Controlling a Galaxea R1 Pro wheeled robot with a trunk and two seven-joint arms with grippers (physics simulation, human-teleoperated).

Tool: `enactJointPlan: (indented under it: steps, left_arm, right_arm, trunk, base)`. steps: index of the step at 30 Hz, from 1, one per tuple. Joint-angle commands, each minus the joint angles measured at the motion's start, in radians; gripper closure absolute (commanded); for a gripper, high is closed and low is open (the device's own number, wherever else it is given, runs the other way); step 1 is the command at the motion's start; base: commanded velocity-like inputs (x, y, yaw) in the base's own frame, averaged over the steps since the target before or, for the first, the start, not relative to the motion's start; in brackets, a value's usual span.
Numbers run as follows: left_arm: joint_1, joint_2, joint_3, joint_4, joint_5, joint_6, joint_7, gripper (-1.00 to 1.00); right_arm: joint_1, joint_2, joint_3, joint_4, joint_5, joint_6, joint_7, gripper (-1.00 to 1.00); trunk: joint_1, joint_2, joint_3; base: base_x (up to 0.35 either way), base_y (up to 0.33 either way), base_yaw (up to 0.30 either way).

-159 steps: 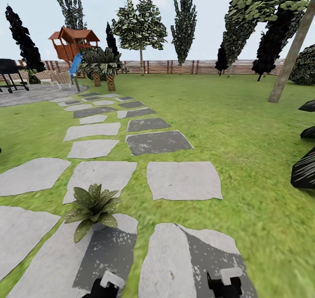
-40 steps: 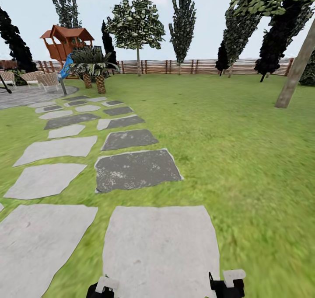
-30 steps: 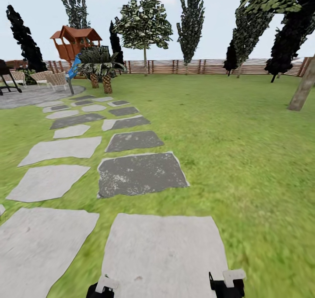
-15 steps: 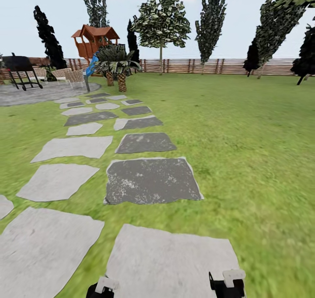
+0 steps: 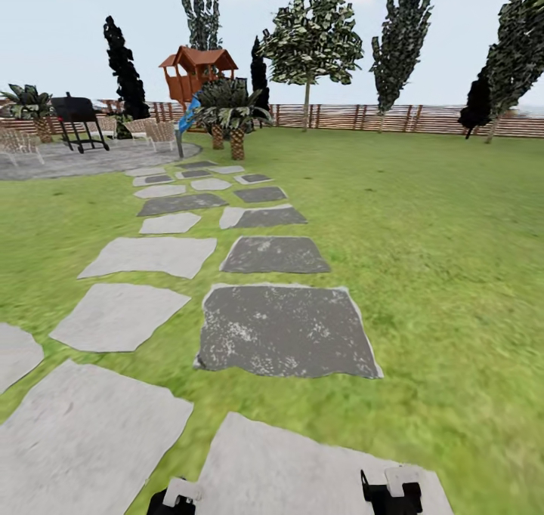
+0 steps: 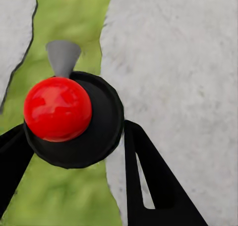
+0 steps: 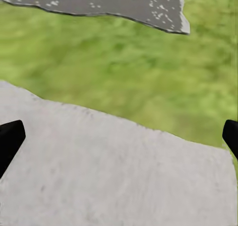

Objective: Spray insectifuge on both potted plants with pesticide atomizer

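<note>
Stretching to a slatted wooden fence [image 5: 423, 118], the garden's blurred green lawn [image 5: 438, 228] is crossed by flat, irregular stepping stones [image 5: 285, 329], some pale and smooth, some dark and speckled. A round paved patio [image 5: 68, 160] lies far left. The right gripper [image 7: 119, 136] is spread wide and empty; the left gripper [image 6: 74, 151] is clamped on a black, red-knobbed object [image 6: 58, 108].

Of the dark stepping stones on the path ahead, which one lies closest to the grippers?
The large dark stepping stone just past the pale slab under the grippers. The other dark ones, like the next one, sit farther up the path toward the patio.
</note>
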Motion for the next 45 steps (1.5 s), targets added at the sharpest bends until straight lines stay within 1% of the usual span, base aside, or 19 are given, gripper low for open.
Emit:
enactJointPlan:
  steps: [1,2,4,6,8,10,13,15,25,39,45]
  left_arm:
    - [-0.001,0.001,-0.003,0.001,0.008,-0.003,-0.003,1.0]
    - [-0.001,0.003,-0.003,0.001,0.023,-0.004,-0.003,1.0]
    - [-0.001,0.011,-0.004,0.001,0.067,-0.004,-0.002,1.0]
    - [-0.001,0.024,-0.004,0.001,0.092,-0.005,-0.002,1.0]
    - [-0.001,0.035,-0.003,0.001,0.102,-0.006,-0.002,1.0]
    - [-0.001,0.04,-0.003,0.001,0.114,-0.006,-0.002,1.0]
    - [-0.001,0.053,-0.003,0.0,0.142,-0.007,-0.002,1.0]
    - [-0.001,0.058,-0.003,0.0,0.151,-0.007,-0.002,1.0]
    - [-0.001,0.058,-0.004,0.001,0.156,-0.007,-0.002,1.0]
    - [-0.001,0.056,-0.005,0.001,0.156,-0.007,-0.002,1.0]
    - [-0.001,0.056,-0.006,0.001,0.156,-0.007,-0.002,1.0]
  right_arm:
    - [-0.001,0.0,-0.006,0.001,0.011,-0.003,-0.005,-1.0]
    - [-0.001,0.0,-0.006,0.001,0.011,-0.003,-0.004,-1.0]
    - [0.0,0.0,-0.006,0.001,0.011,-0.003,-0.004,-1.0]
    - [0.0,0.0,-0.006,0.001,0.011,-0.003,-0.004,-1.0]
    - [0.0,0.0,-0.006,0.001,0.011,-0.003,-0.004,-1.0]
    - [0.0,0.0,-0.006,0.001,0.011,-0.003,-0.004,-1.0]
    - [0.0,0.0,-0.006,0.001,0.011,-0.003,-0.004,-1.0]
    - [-0.001,0.0,-0.006,0.001,0.011,-0.003,-0.005,-1.0]
    - [0.0,0.0,-0.006,0.001,0.011,-0.003,-0.005,-1.0]
    - [-0.001,0.0,-0.006,0.001,0.011,-0.003,-0.005,-1.0]
    - [0.0,0.0,-0.006,0.001,0.011,-0.003,-0.005,-1.0]
  trunk:
    - [0.0,0.0,-0.001]
    - [0.0,0.0,-0.001]
    - [0.0,0.0,-0.001]
    - [0.0,0.0,-0.001]
    - [0.0,0.0,-0.001]
    - [0.0,0.0,-0.001]
    - [0.0,0.0,-0.001]
    - [0.0,0.0,-0.001]
    - [0.0,0.0,-0.001]
    - [0.0,0.0,-0.001]
    - [0.0,0.0,-0.001]
  base:
    - [0.338,0.0,0.208]
    - [0.338,0.0,0.208]
    - [0.338,0.0,0.208]
    - [0.338,0.0,0.208]
    - [0.338,0.0,0.208]
    - [0.338,0.0,0.208]
    - [0.338,0.0,0.208]
    - [0.338,0.0,0.208]
    - [0.338,0.0,0.214]
    - [0.338,0.0,0.264]
    - [0.338,0.0,0.046]
